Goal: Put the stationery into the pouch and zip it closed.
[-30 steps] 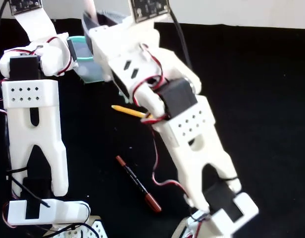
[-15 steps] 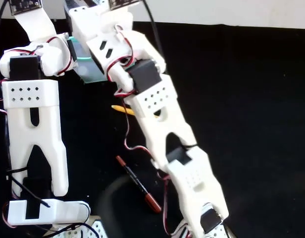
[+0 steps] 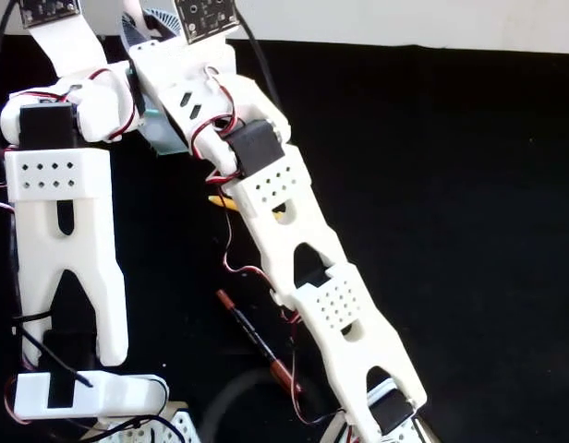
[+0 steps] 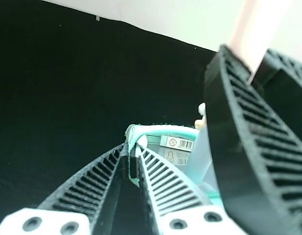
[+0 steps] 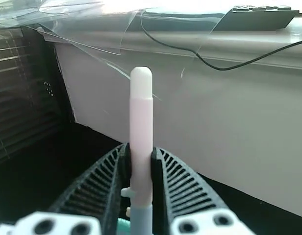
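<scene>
Behind arms (image 3: 294, 258), half-hidden pouch (image 3: 161, 135) pinched by left gripper (image 4: 134, 148); pen (image 5: 141, 122) clamped in right gripper (image 5: 140, 149).

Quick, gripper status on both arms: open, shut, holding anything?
Left gripper: shut on the edge of the pouch.
Right gripper: shut on the pink pen.
</scene>
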